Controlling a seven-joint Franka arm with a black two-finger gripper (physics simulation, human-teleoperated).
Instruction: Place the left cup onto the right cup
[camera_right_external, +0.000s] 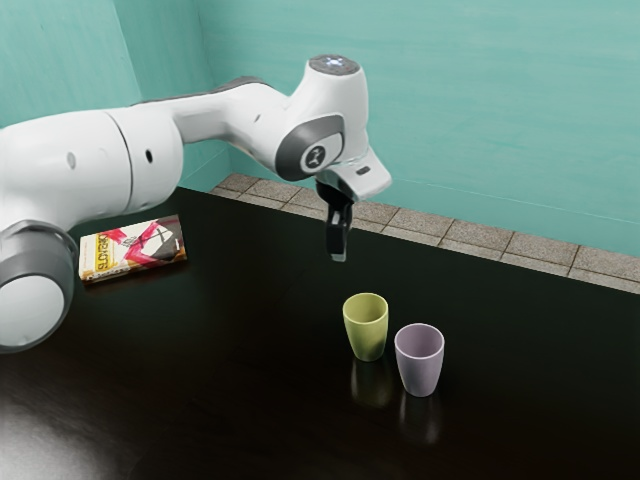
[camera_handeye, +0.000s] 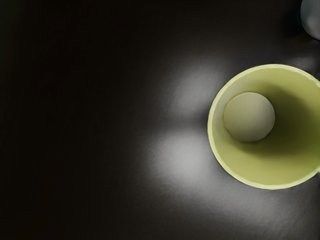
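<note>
Two cups upright on the dark table (camera_right_external: 200, 390), gripper (camera_right_external: 338, 252) in the air above, holding nothing.
From the exterior view's left: book (camera_right_external: 132, 251) lying flat; gripper up and left of the green cup (camera_right_external: 366, 326), open or closed impossible to tell; purple cup (camera_right_external: 419, 359) just beside the green one.

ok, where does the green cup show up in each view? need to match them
Exterior view: the green cup stands upright on the dark table, just to the exterior view's left of the purple cup and lower in the picture than the gripper.
Wrist view: the green cup is seen from above, down into its open mouth, off to one side of the hand.
Shared landmark: the purple cup, whose edge sits beside the green cup here too.
</note>
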